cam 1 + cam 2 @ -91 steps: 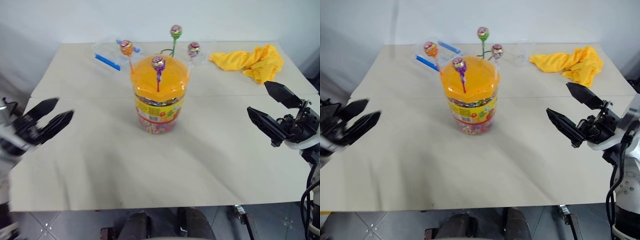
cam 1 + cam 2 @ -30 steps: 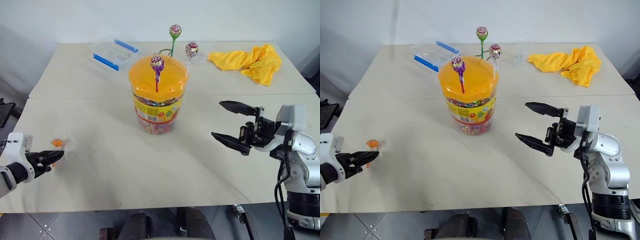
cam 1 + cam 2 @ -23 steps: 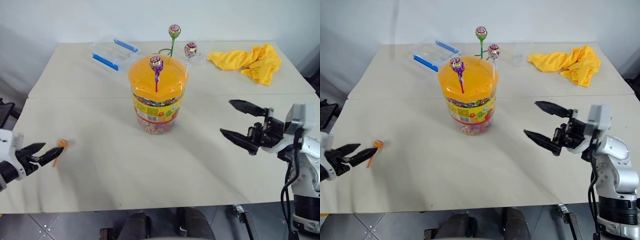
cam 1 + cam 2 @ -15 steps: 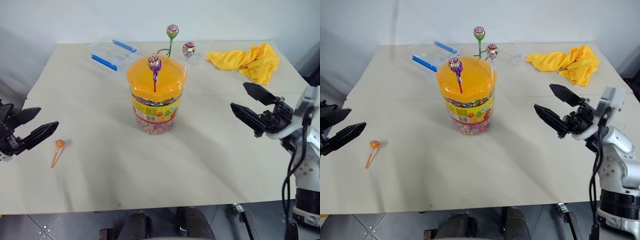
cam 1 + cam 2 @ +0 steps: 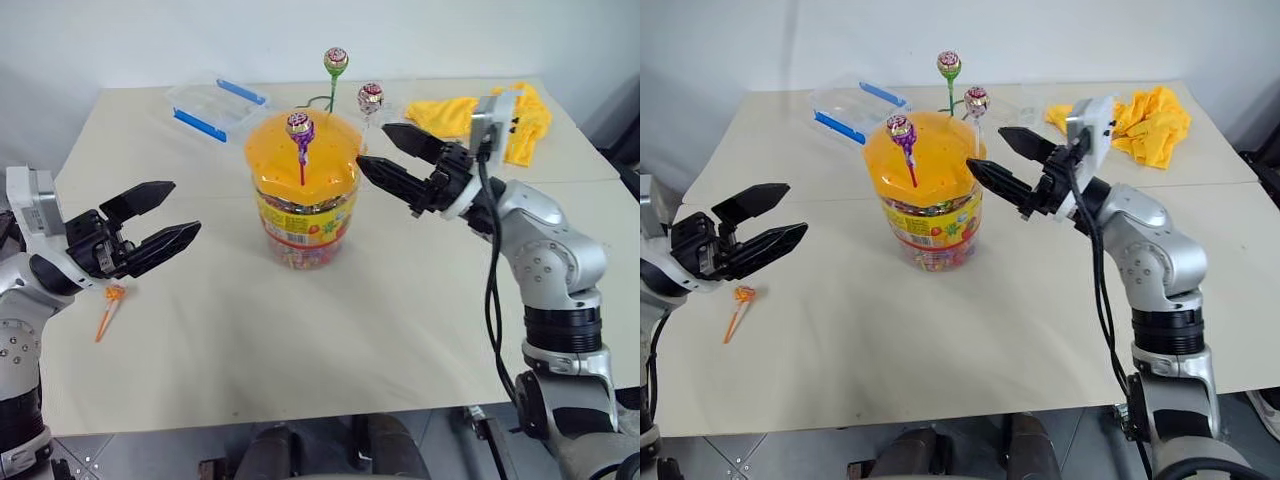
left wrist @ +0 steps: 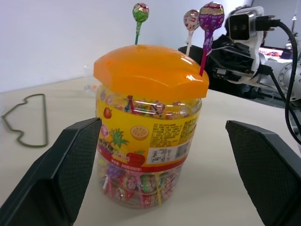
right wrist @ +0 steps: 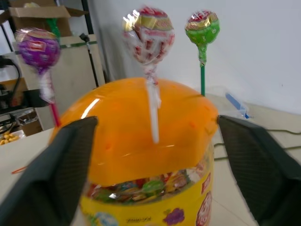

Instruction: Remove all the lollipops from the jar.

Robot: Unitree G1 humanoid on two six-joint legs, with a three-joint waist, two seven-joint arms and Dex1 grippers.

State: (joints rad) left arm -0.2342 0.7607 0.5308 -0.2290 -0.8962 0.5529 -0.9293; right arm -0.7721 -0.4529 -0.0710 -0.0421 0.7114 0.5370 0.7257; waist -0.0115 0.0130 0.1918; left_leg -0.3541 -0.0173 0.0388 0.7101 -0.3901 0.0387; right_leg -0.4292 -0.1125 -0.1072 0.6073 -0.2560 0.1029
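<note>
Since the earlier frames, the left gripper had risen off the tabletop and swung toward the jar, and the right gripper had advanced to the jar's lid. The orange lollipop, previously upright in the lid, lay flat near the tabletop's left edge, its stick running toward the near edge, head farther in.

Left gripper: two black textured fingers, jaws wide, empty, directed at the jar. Right gripper: jaws wide, empty, tips just beside the lid on the right-edge side.

The jar was a clear plastic cylinder with a yellow-red label, standing upright mid-table, closer to the far edge. Its domed orange lid was smooth and glossy. Three lollipops stood near-vertical in the lid: purple lollipop on a red stick, pink lollipop on a white stick, green lollipop on a green stick, farthest back. All wrappers were shiny.

Toward the far edge lay a flat clear box with blue clips and a crumpled yellow cloth.
</note>
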